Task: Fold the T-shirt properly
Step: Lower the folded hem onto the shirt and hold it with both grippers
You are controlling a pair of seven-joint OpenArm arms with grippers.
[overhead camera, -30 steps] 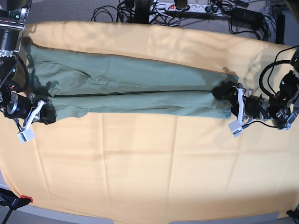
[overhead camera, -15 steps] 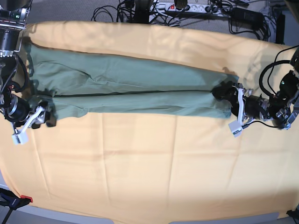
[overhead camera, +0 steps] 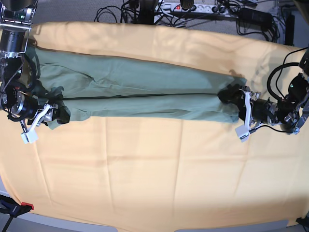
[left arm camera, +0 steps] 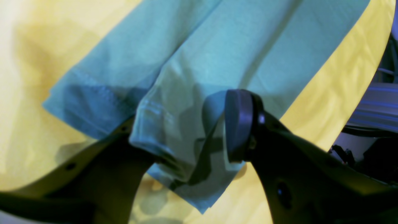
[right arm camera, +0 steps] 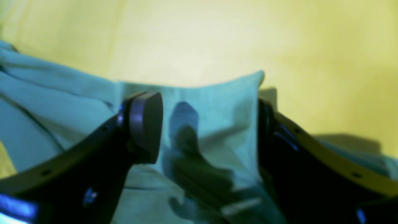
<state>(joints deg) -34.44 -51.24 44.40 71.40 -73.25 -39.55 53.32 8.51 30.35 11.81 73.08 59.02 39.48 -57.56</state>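
Across a bench draped in a yellow-orange cloth [overhead camera: 154, 179], the T-shirt [overhead camera: 145, 89] lies folded lengthwise into a long sage-green band, its two side panels meeting along a dark seam line that runs down the middle. One arm stands at each short end, placed, it seems, to carry one end over toward the other for the crosswise fold.

At the end on the base view's right, the left gripper [left arm camera: 186, 137] has its fingers [left arm camera: 238, 124] spread wide around the hemmed corner of the shirt, one dark pad above the cloth and the lower finger passing beneath the doubled edge; the fabric sits between them without being pinched.

At the opposite end, the right gripper [right arm camera: 208, 124] likewise straddles the shirt's edge, its fingers [right arm camera: 146, 124] apart, with a flat tongue of green cloth lying in the gap and nothing clamped. A rumpled lip of fabric near it in the base view suggests this corner may need a deeper bite before any lift.

Both ends look loose, so a firm closing on all layers appears to be the next need; a shallow hold could drop the lower ply.
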